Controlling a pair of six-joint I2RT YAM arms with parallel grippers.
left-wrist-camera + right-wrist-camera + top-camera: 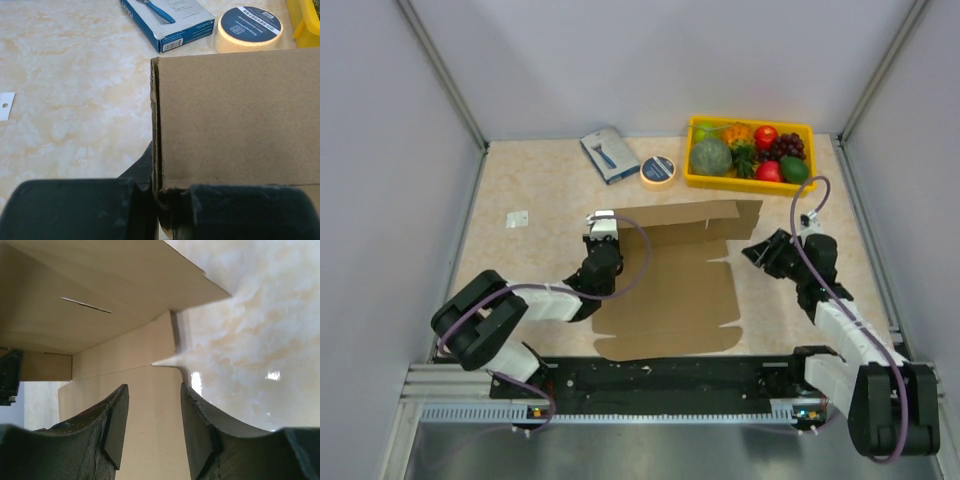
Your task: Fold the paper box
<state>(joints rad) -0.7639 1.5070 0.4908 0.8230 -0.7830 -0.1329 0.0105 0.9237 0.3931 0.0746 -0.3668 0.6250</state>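
The paper box (670, 290) is a brown cardboard sheet lying flat mid-table, with its far panel (685, 222) standing upright. My left gripper (603, 232) is shut on the left end of that upright panel. In the left wrist view the jaws (160, 192) pinch the panel's edge (235, 115). My right gripper (758, 252) is open at the sheet's right edge. In the right wrist view its fingers (152, 405) stand apart just above the flat cardboard, with the raised panel (100, 285) up and to the left.
A yellow fruit tray (750, 185) stands at the back right. A blue-grey packet (609, 154) and a tape roll (658, 170) lie behind the box; both also show in the left wrist view, packet (170, 20) and roll (248, 29). A small white tag (517, 218) lies at left.
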